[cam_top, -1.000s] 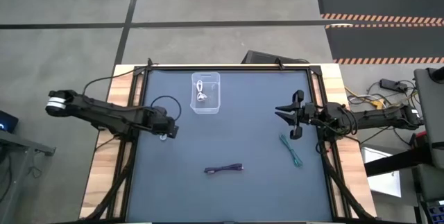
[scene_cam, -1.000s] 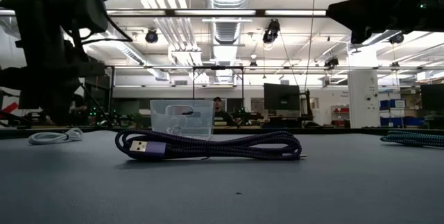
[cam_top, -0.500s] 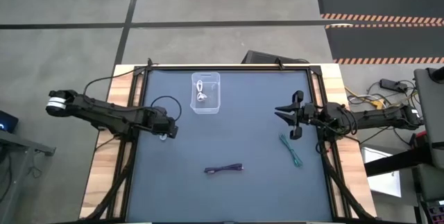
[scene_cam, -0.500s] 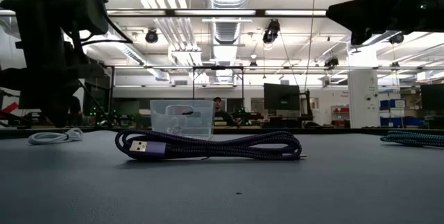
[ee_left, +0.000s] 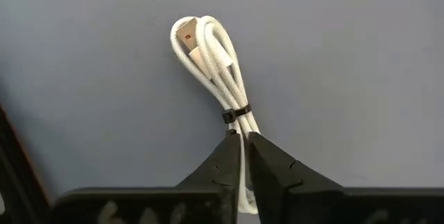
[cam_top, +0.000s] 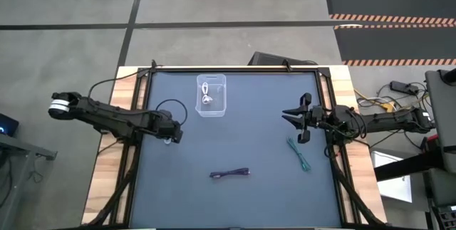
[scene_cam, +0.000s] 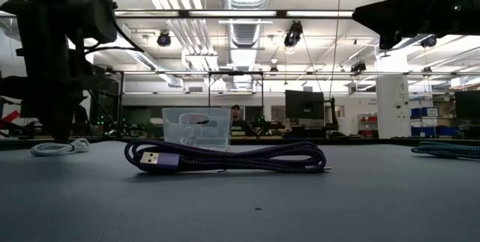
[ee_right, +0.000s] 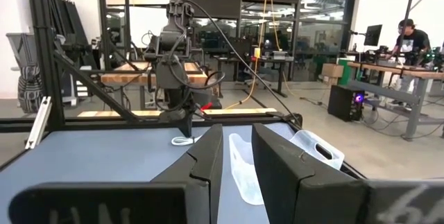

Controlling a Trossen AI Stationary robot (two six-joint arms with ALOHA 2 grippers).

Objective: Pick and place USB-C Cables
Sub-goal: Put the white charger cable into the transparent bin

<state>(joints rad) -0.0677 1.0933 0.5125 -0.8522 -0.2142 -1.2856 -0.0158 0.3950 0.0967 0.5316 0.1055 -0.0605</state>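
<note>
So the left gripper (ee_left: 243, 139) has its fingers pinched almost together just above a white cable (ee_left: 211, 57) lying near the table's (cam_top: 235, 144) left edge. Right gripper (cam_top: 299, 123), fingers slightly apart and empty, hovers near the right edge beside the teal cable (cam_top: 300, 156).

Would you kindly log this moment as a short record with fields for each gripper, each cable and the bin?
left gripper: nearly shut just above white cable, at table's left side
right gripper: raised at table's right side, holding nothing
clear bin: far centre of the table, one white bundle inside
purple cable: on table, near centre
teal cable: on table, beside right gripper
</note>
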